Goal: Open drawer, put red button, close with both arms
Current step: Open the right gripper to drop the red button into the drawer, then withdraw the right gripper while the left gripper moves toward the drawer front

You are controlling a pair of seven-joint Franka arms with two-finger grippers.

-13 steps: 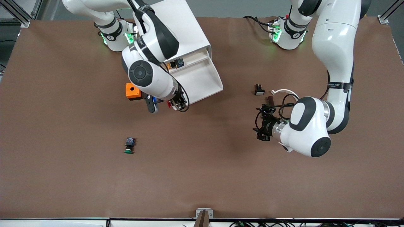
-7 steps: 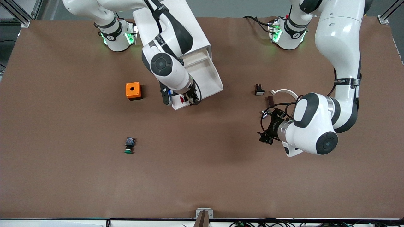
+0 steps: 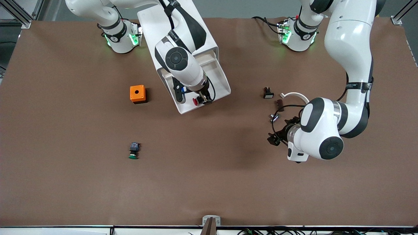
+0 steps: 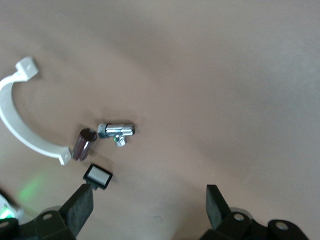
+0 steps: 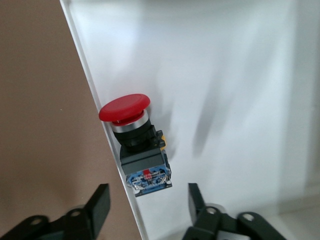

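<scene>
Red button point(image 5: 134, 145) against white drawer point(image 5: 225, 90) wall

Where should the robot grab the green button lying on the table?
From straight above, on its blocky dark body, with the jaws across the flat sides. The green button lies on its side, round cap toward the front camera; that rounded cap would likely slip.

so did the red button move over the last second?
Yes. The red button went from between the jaws into the open drawer, under the right pincer, now open.
</scene>
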